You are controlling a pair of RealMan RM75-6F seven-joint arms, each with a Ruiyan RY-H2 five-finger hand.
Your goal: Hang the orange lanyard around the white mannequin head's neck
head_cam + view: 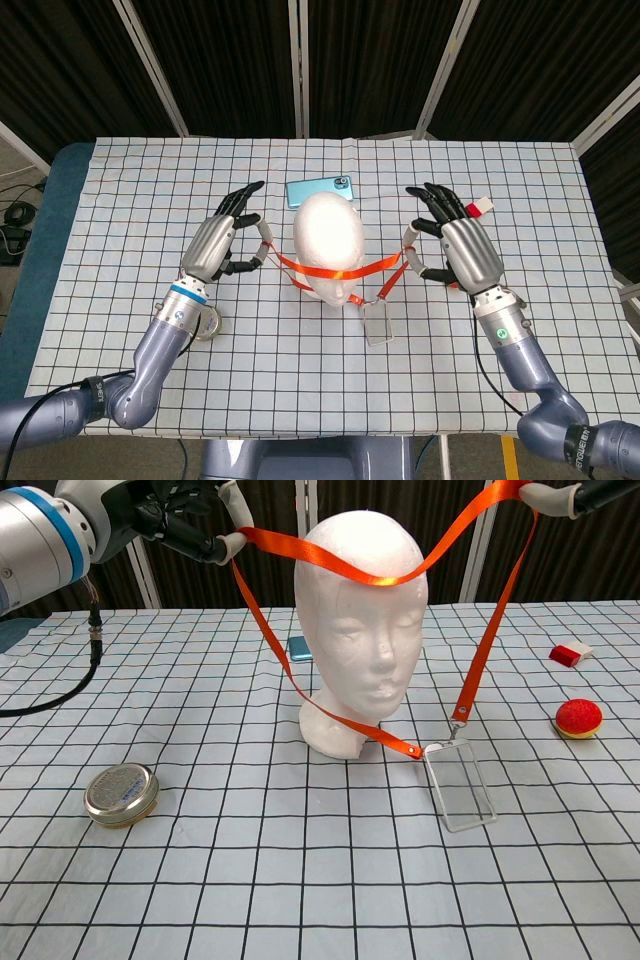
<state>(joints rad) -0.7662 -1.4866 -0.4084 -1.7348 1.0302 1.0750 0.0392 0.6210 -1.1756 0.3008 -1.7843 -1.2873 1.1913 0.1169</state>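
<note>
I have each hand [222, 245] [462, 250] grasping the orange lanyard [345, 568], its span lying left-right across the mannequin head's [362, 630] forehead, not yet over the crown.

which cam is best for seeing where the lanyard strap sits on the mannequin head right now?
Chest view: the orange lanyard crosses the forehead of the white mannequin head, well above the neck. Head view, looking down, shows the strap in front of the face but not its height on the head.
</note>
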